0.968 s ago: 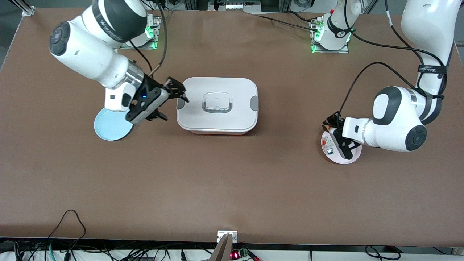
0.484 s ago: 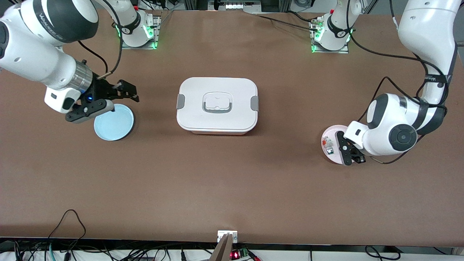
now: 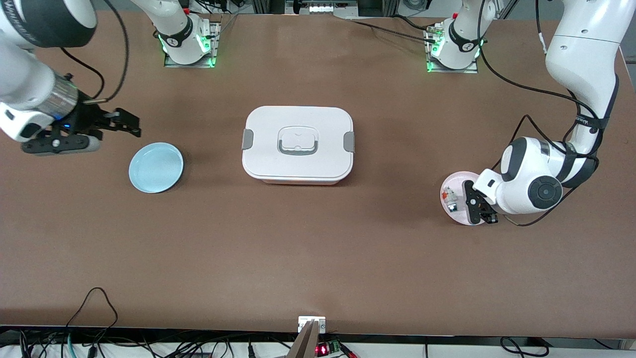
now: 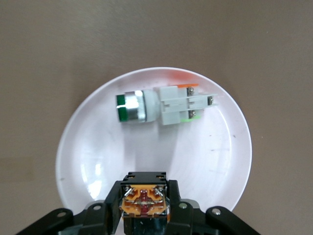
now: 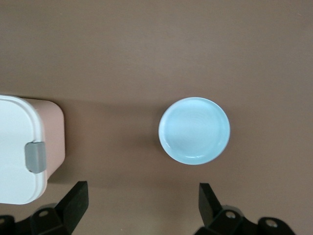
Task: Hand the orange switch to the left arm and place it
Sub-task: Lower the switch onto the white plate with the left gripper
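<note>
My left gripper (image 3: 478, 206) is over a pale plate (image 3: 454, 211) at the left arm's end of the table. In the left wrist view it (image 4: 145, 198) is shut on the orange switch (image 4: 145, 201), a black body with an orange end; whether the switch touches the plate (image 4: 88, 156) is unclear. The switch is hidden in the front view. My right gripper (image 3: 130, 124) is open and empty over bare table beside the blue plate (image 3: 156, 167), its fingers (image 5: 73, 203) spread wide. The white box (image 3: 298, 144) sits mid-table between the arms.
A white, red and green part (image 4: 161, 105) lies on the pale plate (image 4: 230, 161). The blue plate (image 5: 194, 130) and a corner of the box (image 5: 22, 152) show in the right wrist view. Cables hang at the table's edge nearest the camera.
The right arm has swung away from the box, past the blue plate, toward its end of the table. The left wrist has turned and its gripper shifted over the plate.
</note>
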### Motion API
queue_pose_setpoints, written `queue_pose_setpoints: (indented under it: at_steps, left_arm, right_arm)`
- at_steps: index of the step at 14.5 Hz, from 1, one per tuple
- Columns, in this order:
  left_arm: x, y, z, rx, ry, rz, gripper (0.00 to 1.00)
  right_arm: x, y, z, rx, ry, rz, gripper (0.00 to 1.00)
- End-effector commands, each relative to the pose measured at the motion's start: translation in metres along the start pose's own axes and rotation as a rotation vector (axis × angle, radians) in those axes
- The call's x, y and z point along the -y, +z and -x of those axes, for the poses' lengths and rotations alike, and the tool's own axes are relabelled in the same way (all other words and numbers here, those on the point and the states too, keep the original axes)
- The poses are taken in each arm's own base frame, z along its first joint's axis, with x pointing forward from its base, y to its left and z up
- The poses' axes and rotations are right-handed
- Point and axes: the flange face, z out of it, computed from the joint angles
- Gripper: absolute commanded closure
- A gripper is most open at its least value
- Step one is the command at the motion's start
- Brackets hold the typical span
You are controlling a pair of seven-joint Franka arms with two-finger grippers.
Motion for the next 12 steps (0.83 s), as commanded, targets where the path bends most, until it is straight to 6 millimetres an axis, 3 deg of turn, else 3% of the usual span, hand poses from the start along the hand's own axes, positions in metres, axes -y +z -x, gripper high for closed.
queue_pose_setpoints:
  at_steps: [1, 2, 3, 5, 9, 12]
  left_arm:
    - [-0.013, 0.012, 0.0, -0.001, 0.032, -0.021, 0.67]
    - [-0.013, 0.011, 0.001, -0.001, 0.03, -0.023, 0.16]
    - [-0.013, 0.008, 0.003, -0.001, 0.027, -0.022, 0.0]
    - [-0.011, -0.008, 0.003, 0.006, 0.019, -0.028, 0.0]
    - [-0.012, -0.084, -0.007, 0.036, -0.083, 0.058, 0.0]
    - [-0.015, -0.143, 0.003, 0.073, -0.255, 0.148, 0.0]
  right_arm:
    - [-0.011, -0.018, 0.016, -0.016, 0.113, 0.022, 0.0]
    - [-0.014, -0.022, 0.018, -0.025, 0.151, 0.05, 0.0]
    - [-0.015, -0.028, 0.021, -0.038, 0.148, 0.072, 0.0]
    - [-0.014, -0.035, 0.025, -0.029, 0.134, 0.072, 0.0]
    - [0.003, -0.06, 0.02, -0.073, 0.104, 0.057, 0.0]
    - [0.003, -0.055, 0.015, -0.058, 0.098, 0.045, 0.0]
